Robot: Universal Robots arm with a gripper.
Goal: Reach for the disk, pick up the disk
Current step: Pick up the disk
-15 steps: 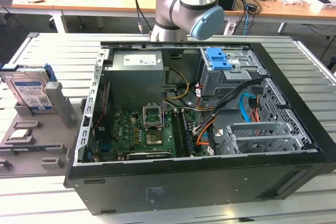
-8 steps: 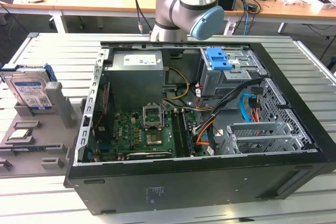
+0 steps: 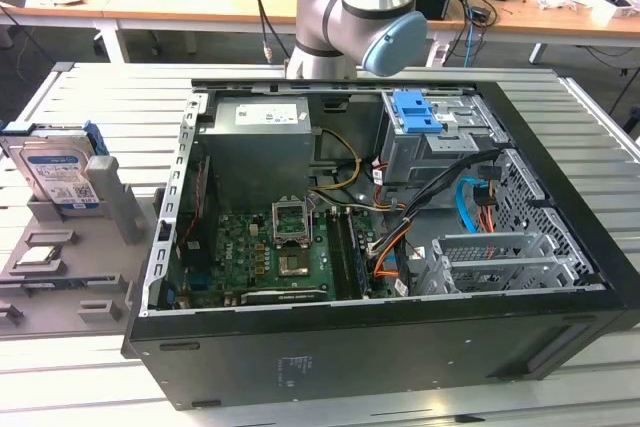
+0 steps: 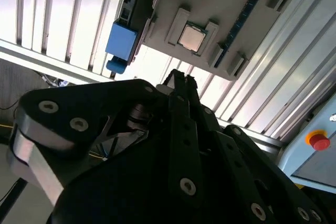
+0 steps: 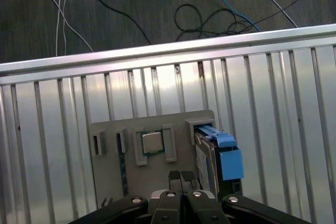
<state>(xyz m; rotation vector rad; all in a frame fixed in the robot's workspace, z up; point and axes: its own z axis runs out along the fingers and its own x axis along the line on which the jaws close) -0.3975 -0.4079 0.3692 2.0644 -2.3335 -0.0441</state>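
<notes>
the disk (image 3: 55, 172) is standing on its edge in a slot of the grey holder (image 3: 60, 272), near the edge of the surface (image 3: 100, 387) at the exterior view's left, probably so that its upper part is sticking out free for a grip. in the first wrist view the jaws are hanging over this holder, pressed together and carrying nothing.

1. The exterior view looks down obliquely, from off the arm, across the open computer case (image 3: 350, 347) and grey holder (image 3: 60, 279).
2. The first wrist view faces straight down over the gripper (image 5: 181, 176) onto that holder.
3. The second wrist view sees the same holder slantwise.
</notes>
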